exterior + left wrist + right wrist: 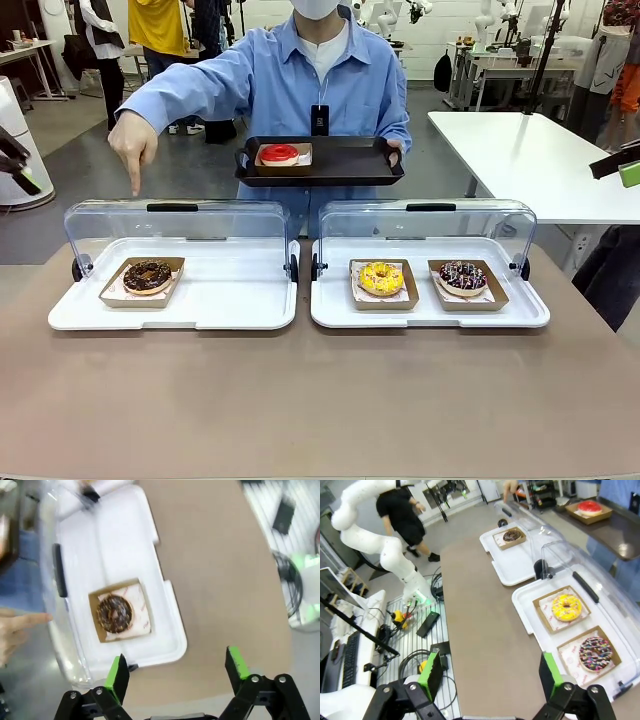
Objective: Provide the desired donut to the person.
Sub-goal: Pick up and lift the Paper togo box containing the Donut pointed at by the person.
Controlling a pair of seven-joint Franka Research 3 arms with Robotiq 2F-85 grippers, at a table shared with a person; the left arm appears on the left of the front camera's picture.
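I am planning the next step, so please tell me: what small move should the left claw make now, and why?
Probably move the open left claw over the brown chocolate-glazed donut and start lowering. The person's pointing hand aims down at the white plastic case holding it, and the case's clear lid stands open.

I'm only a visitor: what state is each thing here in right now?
Left case: lid up, open.
Right case: lid up, open.
Chocolate donut: in left case, untouched.
Yellow donut: in right case.
Sprinkled donut: in right case.
Red donut: on tray.
Tray: held by the person.
Hand: pointing down over left case.
Left tool: open, empty.
Right tool: open, empty.
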